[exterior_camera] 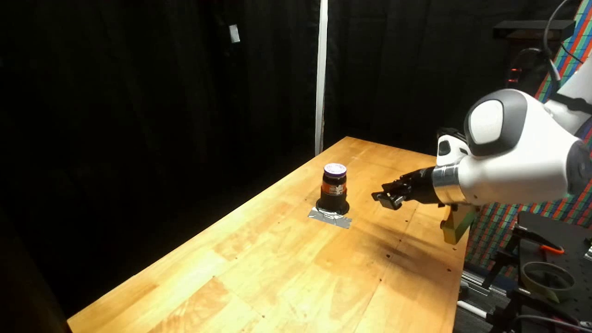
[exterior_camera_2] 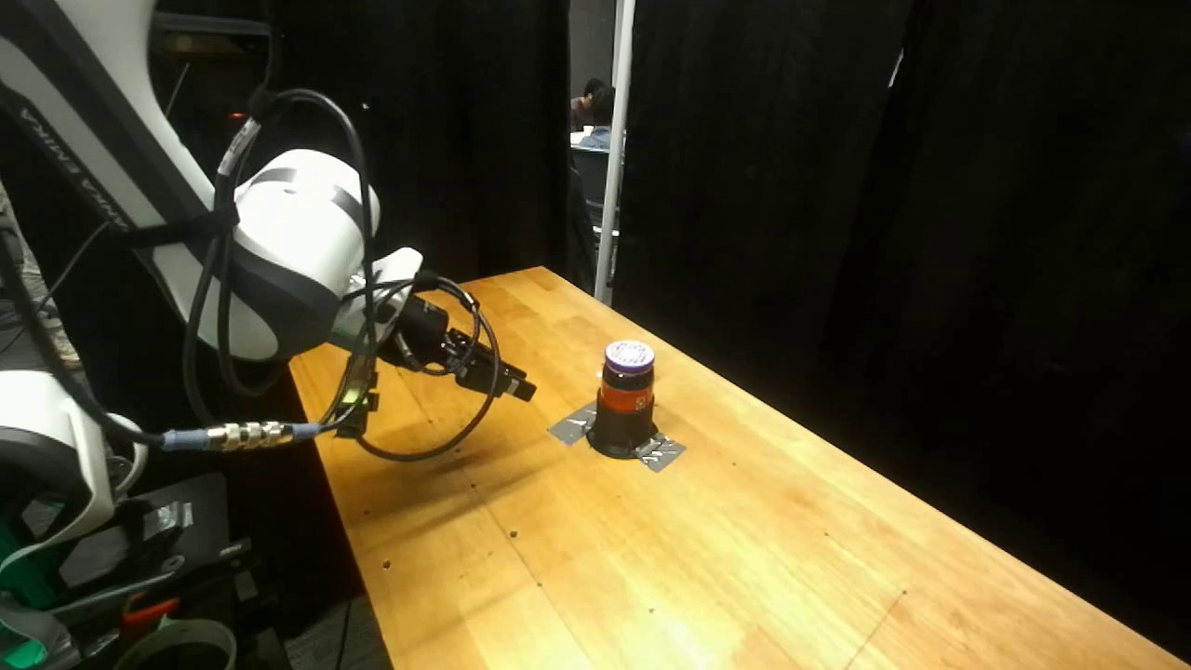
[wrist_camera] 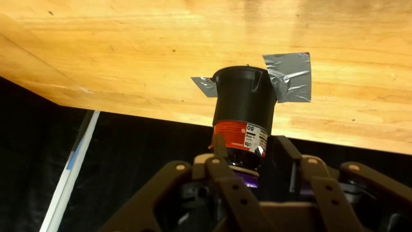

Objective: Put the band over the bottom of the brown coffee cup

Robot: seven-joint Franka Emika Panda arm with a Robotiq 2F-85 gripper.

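Note:
A dark jar (exterior_camera: 334, 188) with an orange-red label and a purple lid (exterior_camera: 335, 169) stands upright in a black holder (exterior_camera: 332, 203) on the wooden table. The jar (exterior_camera_2: 627, 398) and holder (exterior_camera_2: 620, 433) also show in an exterior view. In the wrist view the jar (wrist_camera: 230, 132) appears upside down, its lid partly hidden behind a finger. No brown coffee cup and no loose band show apart from this jar. My gripper (exterior_camera: 387, 199) is beside the jar, apart from it, above the table. Its fingers (wrist_camera: 254, 146) are open with nothing held between them.
Grey tape (exterior_camera_2: 662, 453) fixes the holder's base to the table (exterior_camera: 259, 277). A cable loop (exterior_camera_2: 493, 372) hangs from the arm. A dark side stand with a tape roll (exterior_camera: 548, 280) is beyond the table's edge. Black curtains and a white pole (exterior_camera: 321, 74) stand behind.

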